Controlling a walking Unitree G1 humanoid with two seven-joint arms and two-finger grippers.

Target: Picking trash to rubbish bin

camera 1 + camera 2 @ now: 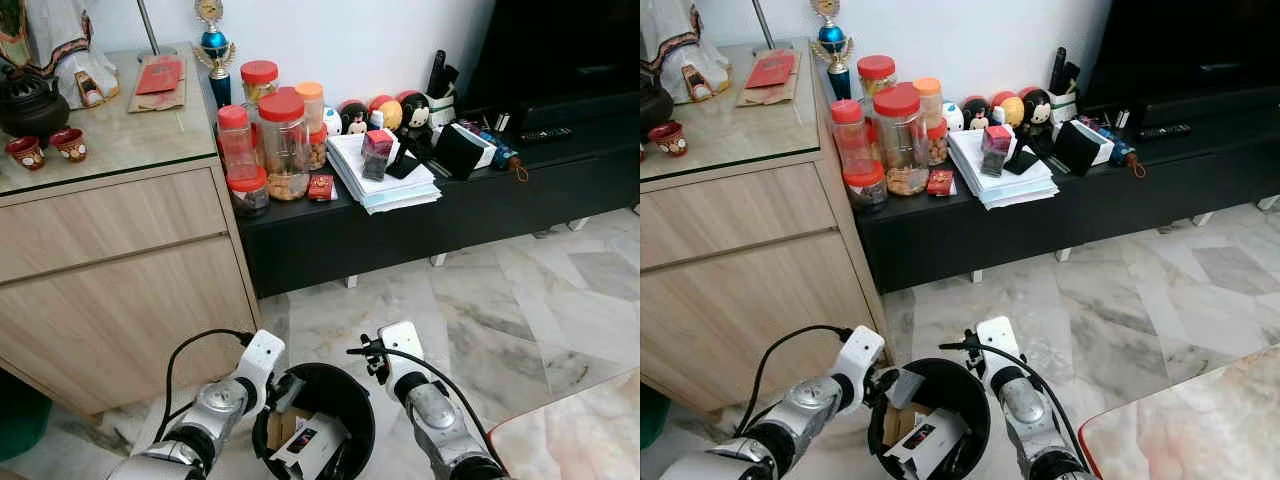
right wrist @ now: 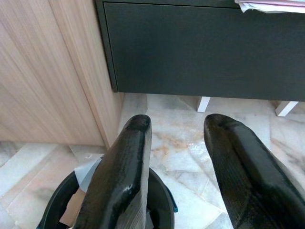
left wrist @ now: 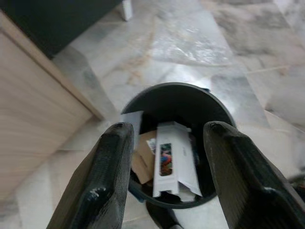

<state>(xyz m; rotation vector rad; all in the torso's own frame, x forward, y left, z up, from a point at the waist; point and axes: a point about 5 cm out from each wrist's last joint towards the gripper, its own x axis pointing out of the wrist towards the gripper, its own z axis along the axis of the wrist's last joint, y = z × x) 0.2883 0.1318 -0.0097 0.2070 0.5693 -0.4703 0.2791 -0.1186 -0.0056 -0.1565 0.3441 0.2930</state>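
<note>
A black bin stands on the marble floor directly in front of the robot, between its two arms and just beside the corner of a wooden cabinet. Inside the bin lie a white carton with a small printed picture on it, a piece of brown cardboard and a sheet of white paper. The left gripper hangs over the bin's rim, its two black fingers spread wide and holding nothing, the trash showing between them. The right gripper is at the bin's other side, pointing toward the low black TV bench, its fingers likewise apart and empty. On the bench stand red-lidded jars, a stack of papers and round toy figures; a trophy rises behind the jars.
</note>
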